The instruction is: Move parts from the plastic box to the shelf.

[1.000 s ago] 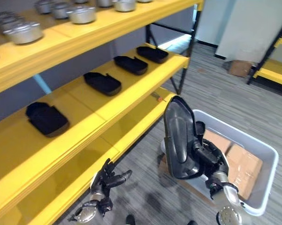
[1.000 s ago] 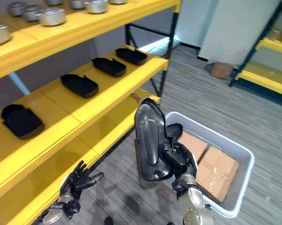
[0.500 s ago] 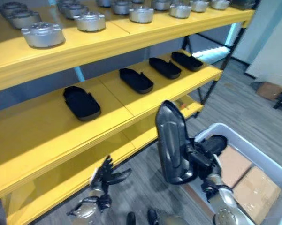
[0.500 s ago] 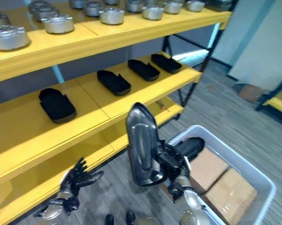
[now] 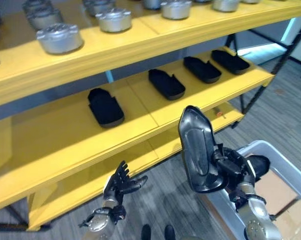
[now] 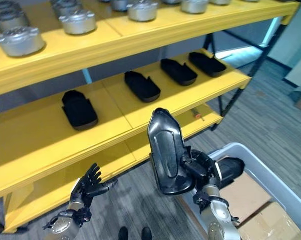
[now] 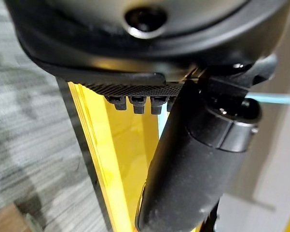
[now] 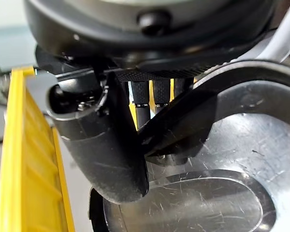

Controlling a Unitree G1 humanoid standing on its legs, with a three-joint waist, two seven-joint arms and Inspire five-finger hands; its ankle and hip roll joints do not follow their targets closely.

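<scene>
Yellow shelf: 4 black parts mid tier, silver housings on top.

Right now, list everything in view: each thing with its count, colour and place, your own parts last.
Shelf: one, yellow boards on a dark frame, across the scene in tiers.
Metal parts: several, silver-grey and round, in rows on the top tier; the count runs past the picture's edge.
Trays: four, black, oblong, in a row on the middle tier.
Small item: one, orange-red, on the lower tier; too small to identify.
Held part: one, dark glossy, long and pointed, upright in front of the shelf.
Plastic box: one, pale grey, on the floor at lower right.
Cartons: at least two, brown, inside the box.
Dark part: one, in the box behind the hand.
Left hand: fingers spread, holding nothing, low by the bottom tier.
Right hand: closed on the held part.
</scene>
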